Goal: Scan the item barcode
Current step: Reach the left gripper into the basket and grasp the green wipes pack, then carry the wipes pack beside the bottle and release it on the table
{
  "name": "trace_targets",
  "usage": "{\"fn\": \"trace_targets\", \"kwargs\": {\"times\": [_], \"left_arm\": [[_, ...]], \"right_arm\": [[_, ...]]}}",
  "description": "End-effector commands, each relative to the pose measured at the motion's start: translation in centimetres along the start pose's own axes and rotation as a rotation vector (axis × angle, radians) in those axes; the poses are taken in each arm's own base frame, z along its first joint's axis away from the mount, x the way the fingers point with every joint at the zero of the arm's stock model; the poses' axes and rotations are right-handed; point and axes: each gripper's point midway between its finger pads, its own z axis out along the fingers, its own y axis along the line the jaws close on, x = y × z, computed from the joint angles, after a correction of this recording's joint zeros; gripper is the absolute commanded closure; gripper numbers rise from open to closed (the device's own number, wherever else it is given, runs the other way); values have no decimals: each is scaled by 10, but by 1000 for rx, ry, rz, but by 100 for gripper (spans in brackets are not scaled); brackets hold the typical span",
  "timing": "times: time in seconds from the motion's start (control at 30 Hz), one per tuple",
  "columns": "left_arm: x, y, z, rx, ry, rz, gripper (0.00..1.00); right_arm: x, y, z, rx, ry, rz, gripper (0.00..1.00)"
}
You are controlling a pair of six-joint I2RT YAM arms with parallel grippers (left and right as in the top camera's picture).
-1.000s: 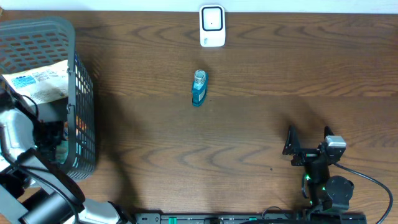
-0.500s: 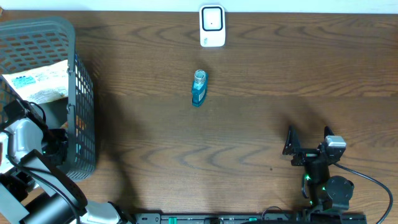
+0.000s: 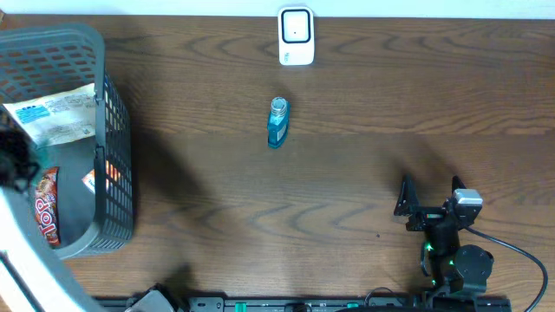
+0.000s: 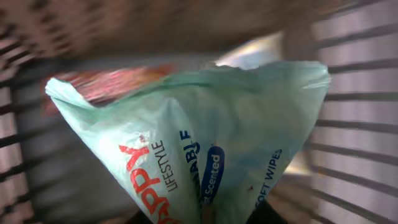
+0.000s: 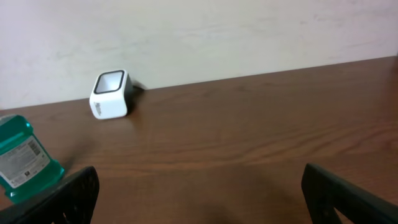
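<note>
Look, the left pincer (image 4: 208,216) pinches the green wipes pack (image 4: 205,143) by one edge above the basket (image 3: 117,147), the right pincer (image 3: 431,198) spread wide well away from it, and that slack film could slip free or snag the basket's mesh wall.

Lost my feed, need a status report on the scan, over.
Left gripper shut on wipes pack, above basket. Right gripper open, empty. Mouthwash bottle lies in front of scanner.
</note>
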Motion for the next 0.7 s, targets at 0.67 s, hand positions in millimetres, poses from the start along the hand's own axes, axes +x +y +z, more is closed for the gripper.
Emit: {"fn": "trace_targets", "kwargs": {"times": [0.67], "left_arm": [[388, -97, -143, 664, 465, 1157, 83]], "right_arm": [[1, 1, 0, -4, 0, -8, 1]]}}
